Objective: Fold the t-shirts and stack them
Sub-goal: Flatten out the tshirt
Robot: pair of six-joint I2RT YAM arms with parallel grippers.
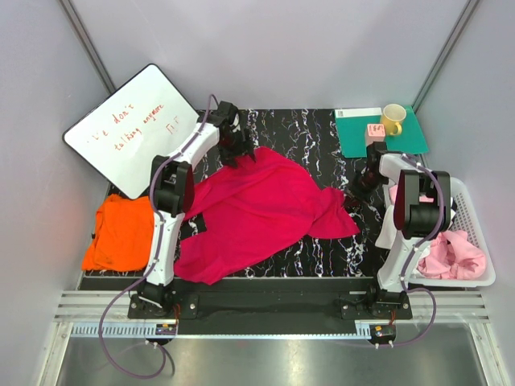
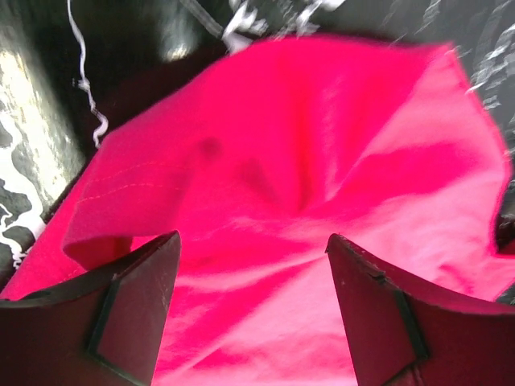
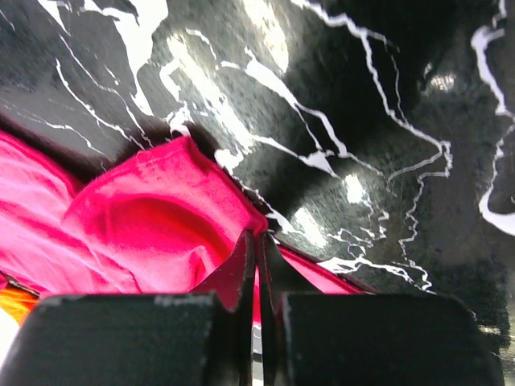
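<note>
The large magenta-red t-shirt (image 1: pixel 257 211) lies spread and rumpled on the black marbled table. My left gripper (image 1: pixel 241 153) is open just above its far edge; the left wrist view shows cloth (image 2: pixel 273 185) between the wide-apart fingers (image 2: pixel 137 297). My right gripper (image 1: pixel 352 197) is shut on the shirt's right edge; the right wrist view shows the cloth (image 3: pixel 161 225) pinched between the closed fingertips (image 3: pixel 259 249). An orange t-shirt (image 1: pixel 121 233) lies folded at the table's left edge. Pale pink shirts (image 1: pixel 455 253) sit in the white basket (image 1: pixel 471 205) on the right.
A whiteboard (image 1: pixel 133 129) leans at the back left. A green mat (image 1: pixel 354 129) at the back right holds a yellow mug (image 1: pixel 393 119) and a small pink block (image 1: pixel 375 130). Bare marbled tabletop (image 1: pixel 310 133) shows behind the shirt.
</note>
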